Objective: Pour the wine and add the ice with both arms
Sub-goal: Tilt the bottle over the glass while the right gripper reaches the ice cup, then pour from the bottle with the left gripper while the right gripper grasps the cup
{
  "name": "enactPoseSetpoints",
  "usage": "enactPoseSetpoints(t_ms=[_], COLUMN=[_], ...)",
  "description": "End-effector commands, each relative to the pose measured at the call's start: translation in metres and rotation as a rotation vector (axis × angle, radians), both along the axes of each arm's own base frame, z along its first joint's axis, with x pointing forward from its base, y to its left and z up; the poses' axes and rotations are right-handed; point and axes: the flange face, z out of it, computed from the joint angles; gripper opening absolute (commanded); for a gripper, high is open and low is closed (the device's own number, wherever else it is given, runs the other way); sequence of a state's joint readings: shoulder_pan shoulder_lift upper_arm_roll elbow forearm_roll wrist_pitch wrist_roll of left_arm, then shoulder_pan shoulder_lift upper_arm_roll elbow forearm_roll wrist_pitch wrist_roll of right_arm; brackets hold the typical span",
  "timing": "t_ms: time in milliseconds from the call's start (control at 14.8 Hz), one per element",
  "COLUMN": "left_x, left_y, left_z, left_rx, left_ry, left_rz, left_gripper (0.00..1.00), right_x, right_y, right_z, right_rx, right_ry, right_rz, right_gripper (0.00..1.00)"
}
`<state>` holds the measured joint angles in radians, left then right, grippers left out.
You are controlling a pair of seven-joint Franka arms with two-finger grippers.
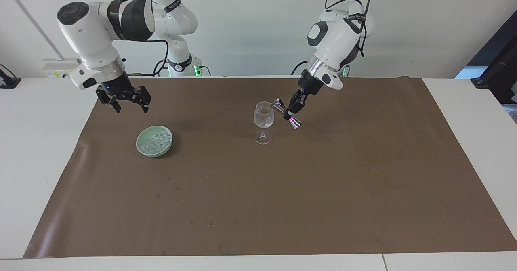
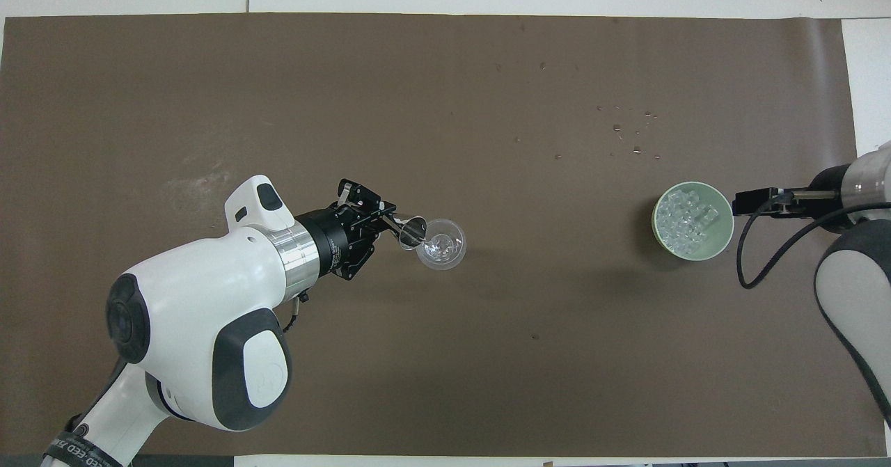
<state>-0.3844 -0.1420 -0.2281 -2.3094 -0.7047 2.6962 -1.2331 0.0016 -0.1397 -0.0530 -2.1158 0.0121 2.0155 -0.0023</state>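
A clear wine glass (image 1: 263, 117) (image 2: 440, 244) stands upright mid-mat. My left gripper (image 1: 291, 108) (image 2: 379, 225) is shut on a small metal jigger (image 1: 287, 113) (image 2: 411, 229), tilted with its mouth at the glass rim. A pale green bowl (image 1: 139, 146) (image 2: 727, 234) holding ice (image 1: 156, 139) (image 2: 686, 220) sits toward the right arm's end of the table. My right gripper (image 1: 130, 107) (image 2: 748, 202) hangs open and empty in the air beside the bowl, over the mat edge.
A brown mat (image 1: 282, 190) covers most of the white table. Small droplets (image 2: 630, 133) lie on the mat farther from the robots than the bowl.
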Motion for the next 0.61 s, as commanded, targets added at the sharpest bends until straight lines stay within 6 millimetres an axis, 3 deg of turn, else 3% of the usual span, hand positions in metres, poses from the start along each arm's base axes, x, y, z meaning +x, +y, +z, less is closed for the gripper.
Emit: enactPoseSetpoints(t_ms=[0, 338, 541], left_x=[0.006, 0.01, 0.01], left_y=[-0.008, -0.013, -0.015], left_z=[0.009, 0.013, 0.014], left_rx=[0.011, 0.042, 0.075], left_ry=[-0.026, -0.053, -0.085], left_rz=[0.007, -0.005, -0.032], left_gripper=[0.0, 0.0, 0.0], right_x=[0.013, 0.016, 0.012], right_y=[0.012, 0.025, 0.026], right_z=[-0.035, -0.062, -0.064], right_rx=[0.003, 0.002, 0.003], right_ry=[-0.014, 0.003, 0.026], right_rz=[0.004, 0.008, 0.017], right_gripper=[1.0, 0.96, 0.96])
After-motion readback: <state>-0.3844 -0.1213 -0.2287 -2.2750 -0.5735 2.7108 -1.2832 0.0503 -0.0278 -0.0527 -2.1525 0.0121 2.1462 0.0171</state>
